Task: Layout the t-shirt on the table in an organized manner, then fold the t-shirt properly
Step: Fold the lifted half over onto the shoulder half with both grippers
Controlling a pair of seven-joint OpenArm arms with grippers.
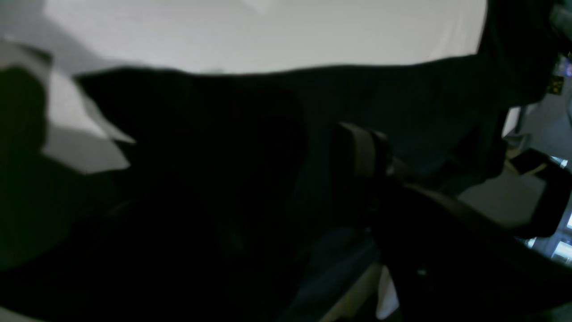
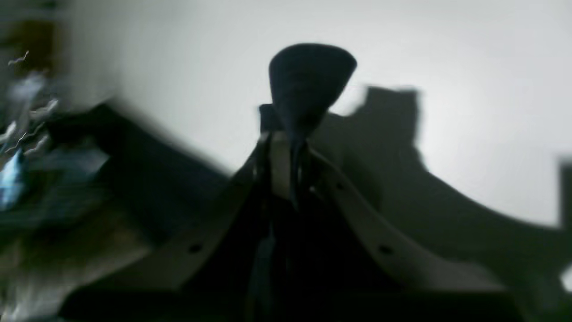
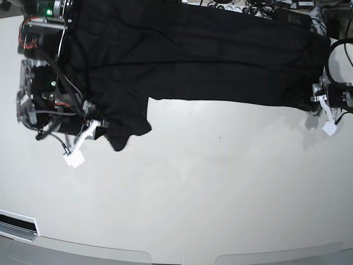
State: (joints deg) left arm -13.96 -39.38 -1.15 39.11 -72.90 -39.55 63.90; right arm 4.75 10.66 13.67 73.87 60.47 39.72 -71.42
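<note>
tangled cables [image 3: 259, 8] at far edge

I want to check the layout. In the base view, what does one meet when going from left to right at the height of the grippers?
right gripper → hanging sleeve of the t-shirt → bare table → left gripper

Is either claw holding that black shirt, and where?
The right gripper pinches a bunched fold of the black fabric t-shirt at one end; the left gripper's hold cannot be told.
</note>
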